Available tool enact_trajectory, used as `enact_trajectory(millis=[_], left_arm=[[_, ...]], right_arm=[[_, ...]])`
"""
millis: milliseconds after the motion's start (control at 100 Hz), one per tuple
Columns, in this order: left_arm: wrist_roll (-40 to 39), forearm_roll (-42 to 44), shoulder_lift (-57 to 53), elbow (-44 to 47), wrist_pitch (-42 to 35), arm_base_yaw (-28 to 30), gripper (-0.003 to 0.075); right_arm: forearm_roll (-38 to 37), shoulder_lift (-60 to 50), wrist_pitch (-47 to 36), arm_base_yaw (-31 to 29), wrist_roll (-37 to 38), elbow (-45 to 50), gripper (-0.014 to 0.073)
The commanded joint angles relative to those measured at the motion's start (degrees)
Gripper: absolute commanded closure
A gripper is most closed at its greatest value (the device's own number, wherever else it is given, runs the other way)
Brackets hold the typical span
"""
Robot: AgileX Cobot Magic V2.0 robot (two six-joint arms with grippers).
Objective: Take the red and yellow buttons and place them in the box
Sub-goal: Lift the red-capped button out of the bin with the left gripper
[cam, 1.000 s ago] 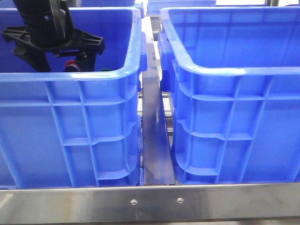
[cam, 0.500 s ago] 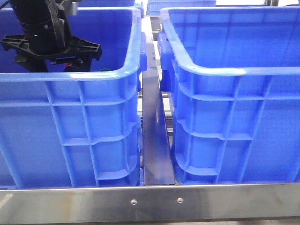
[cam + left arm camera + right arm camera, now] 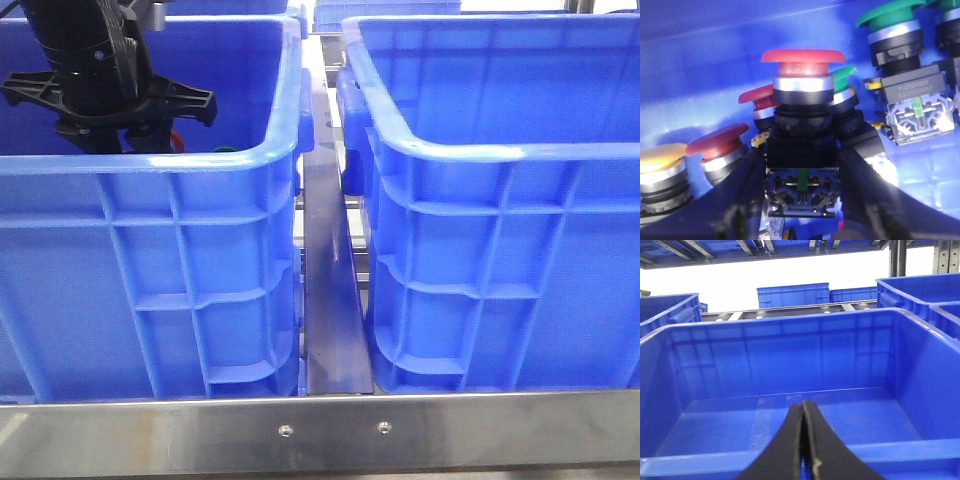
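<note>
In the front view two look-alike blue crates stand side by side on the table (image 3: 320, 435), whose steel front rail runs along the near edge. The left hand (image 3: 118, 135) reaches down inside the left crate (image 3: 180, 290), its black fingers mostly hidden behind the near rim. A sliver of orange-red shows just behind that rim beside the fingers, and a speck of green a little further right.

The left wrist view shows what that hand grips: a red button (image 3: 802, 67), a mushroom-head push button with a silvery collar, a black body and a clear contact block under it. The left hand (image 3: 801, 200) is clamped on this button, its two dark fingers (image 3: 742, 190) pressing the block from either side. The button's long axis runs along the fingers, with the domed red cap pointing away from the wrist and the contact block toward it.

Around it in the same crate lie other buttons: a yellow button (image 3: 662, 167) and a second red button (image 3: 720, 152) to one side, a third red cap partly hidden behind the held one, and a green button (image 3: 892, 30) with its contact block on the other side.

The right hand (image 3: 804, 440) is pressed together with nothing between its fingers, short of the near rim of the right crate (image 3: 790, 355), whose floor shows bare blue plastic.
</note>
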Motion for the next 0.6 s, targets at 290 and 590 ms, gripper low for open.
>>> enact_trajectory(millis=[290, 590], left_arm=[[3.2, 0.6, -12.6, -1.8, 3.3, -3.5, 0.0739], [7.2, 0.6, -22.3, -1.8, 10.1, -12.5, 0.0739]], right_arm=[[-0.3, -1.5, -4.7, 0.0, -0.2, -0.7, 0.0661], [-0.3, -1.5, -4.7, 0.0, -0.2, -0.7, 0.0661]])
